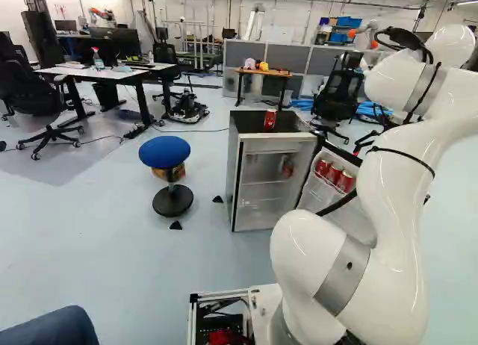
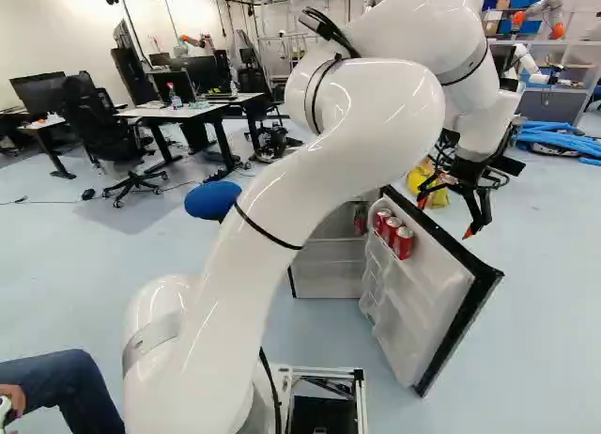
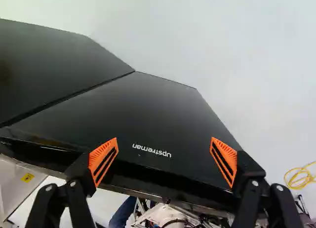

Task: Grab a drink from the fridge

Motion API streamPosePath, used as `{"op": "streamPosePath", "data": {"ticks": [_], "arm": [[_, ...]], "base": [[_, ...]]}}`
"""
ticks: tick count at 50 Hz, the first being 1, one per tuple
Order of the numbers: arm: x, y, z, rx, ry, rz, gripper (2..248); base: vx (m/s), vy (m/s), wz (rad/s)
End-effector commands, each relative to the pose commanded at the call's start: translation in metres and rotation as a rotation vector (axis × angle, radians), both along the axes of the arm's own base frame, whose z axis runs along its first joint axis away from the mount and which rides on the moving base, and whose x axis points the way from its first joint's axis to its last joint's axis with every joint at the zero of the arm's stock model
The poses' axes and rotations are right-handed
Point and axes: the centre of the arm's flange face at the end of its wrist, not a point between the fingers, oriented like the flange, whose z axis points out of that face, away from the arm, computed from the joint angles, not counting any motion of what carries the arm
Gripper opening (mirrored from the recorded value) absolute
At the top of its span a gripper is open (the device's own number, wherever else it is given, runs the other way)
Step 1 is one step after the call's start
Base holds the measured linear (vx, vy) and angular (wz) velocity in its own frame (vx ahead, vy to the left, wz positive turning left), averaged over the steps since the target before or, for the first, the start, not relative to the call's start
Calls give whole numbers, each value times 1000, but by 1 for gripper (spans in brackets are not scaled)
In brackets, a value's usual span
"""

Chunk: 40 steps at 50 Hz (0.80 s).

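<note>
My gripper (image 3: 164, 139) is hanging widely spread outside the open fridge door (image 2: 413, 284), and by sweeping against it I am perhaps risking closing it.

A pale, glossy floor (image 1: 104, 225) stretched under bright light past a round blue stool (image 1: 165, 152), black office chairs (image 1: 26, 97) and a white desk (image 1: 119, 75) toward grey partitions (image 1: 239, 54) and white walls (image 2: 56, 30).

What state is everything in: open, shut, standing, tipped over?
Fridge: open
Door: swung wide
Door cans: upright
Top can: upright
End effector: open, holding nothing
Stool: upright
Bottle: upright
</note>
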Motion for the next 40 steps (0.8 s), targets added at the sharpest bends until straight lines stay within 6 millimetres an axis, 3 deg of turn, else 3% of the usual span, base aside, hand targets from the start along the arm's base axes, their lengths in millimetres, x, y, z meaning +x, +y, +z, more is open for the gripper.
{"op": "streamPosePath", "data": {"ticks": [18, 40], "arm": [[-1, 4, 0, 10, 8, 3, 247], [-17, 24, -2, 45, 36, 4, 247]], "base": [[0, 0, 0], [0, 0, 0]]}}
